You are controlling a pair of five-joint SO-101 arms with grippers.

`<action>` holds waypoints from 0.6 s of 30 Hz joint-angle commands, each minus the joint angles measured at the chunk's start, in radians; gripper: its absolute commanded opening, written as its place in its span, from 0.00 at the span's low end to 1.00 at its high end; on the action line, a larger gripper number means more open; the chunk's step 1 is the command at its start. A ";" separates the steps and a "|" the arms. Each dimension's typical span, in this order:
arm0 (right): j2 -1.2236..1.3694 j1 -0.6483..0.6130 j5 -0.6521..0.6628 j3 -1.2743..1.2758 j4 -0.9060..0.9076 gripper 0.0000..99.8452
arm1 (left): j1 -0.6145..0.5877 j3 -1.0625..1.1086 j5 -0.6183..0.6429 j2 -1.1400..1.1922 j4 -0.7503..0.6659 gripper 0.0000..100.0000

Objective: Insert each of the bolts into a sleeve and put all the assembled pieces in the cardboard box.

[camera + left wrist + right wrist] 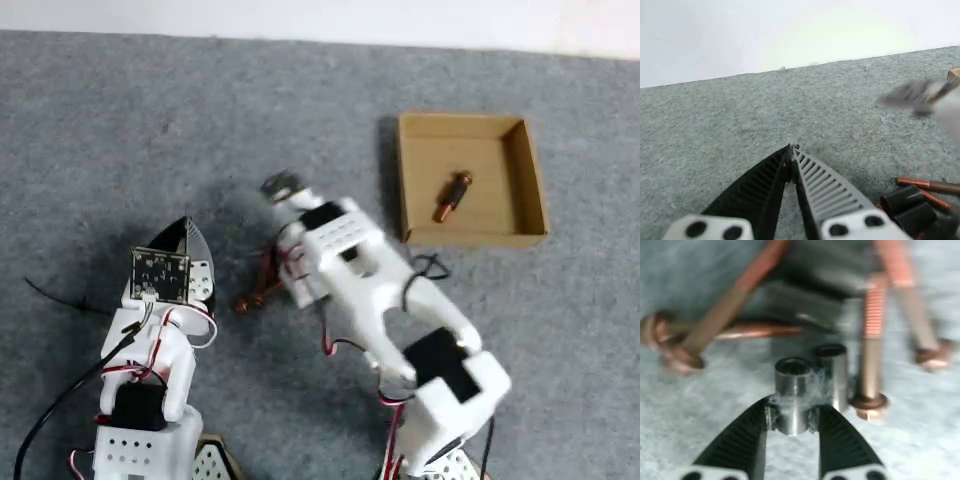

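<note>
Copper bolts [871, 355], black sleeves [902, 199] (grey carpet [150, 120])

Surface: a table [120, 120] is covered with grey felt-like cloth.
Cardboard box [490, 160]: set flat on the cloth, open side up, at the far right in the high view.
Bolts [252, 297] and sleeves [902, 197]: copper bolts and dark sleeves are heaped together near the middle, well apart from the box.
Cable [55, 298]: a thin black line is laid on the cloth at the left.

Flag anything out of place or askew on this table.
Nothing damaged or spilled. The loose bolts lie crossed in a jumble beyond the sleeve in the right gripper, and the assembled piece lies diagonally in the cardboard box.
</note>
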 commanded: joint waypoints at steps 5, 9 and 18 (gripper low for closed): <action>-0.194 0.105 0.008 0.018 -0.074 0.00 | -0.010 -0.021 0.000 -0.015 -0.020 0.01; -0.262 0.110 0.008 0.074 -0.122 0.00 | -0.010 -0.021 0.000 -0.015 -0.020 0.01; -0.481 0.147 0.009 0.255 -0.271 0.00 | -0.008 -0.019 0.000 -0.012 -0.020 0.01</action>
